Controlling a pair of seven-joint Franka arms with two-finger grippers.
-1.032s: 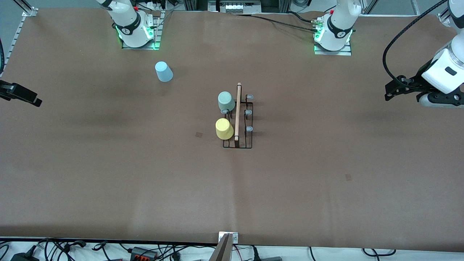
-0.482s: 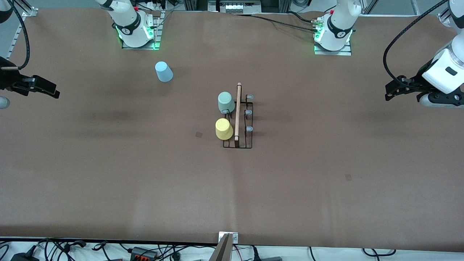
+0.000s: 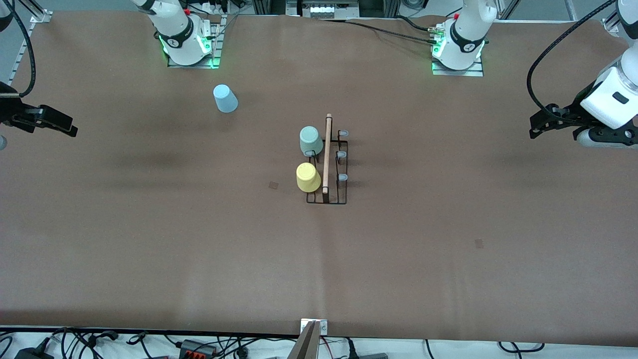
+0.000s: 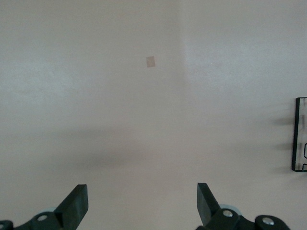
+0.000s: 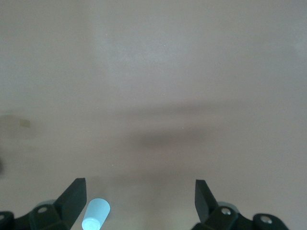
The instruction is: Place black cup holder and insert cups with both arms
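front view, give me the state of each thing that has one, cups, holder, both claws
black cup holder: upright on the table
green cup: upside down on a peg
yellow cup: upside down on a peg
blue cup: loose on the table, not on the holder
left claw: open, empty
right claw: open, empty

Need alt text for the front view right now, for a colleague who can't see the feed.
The black cup holder stands mid-table with a pale green cup and a yellow cup on its pegs; a light blue cup sits alone, farther from the camera, near the right arm's base. Both open pincers, left and right, hang over the table's ends.
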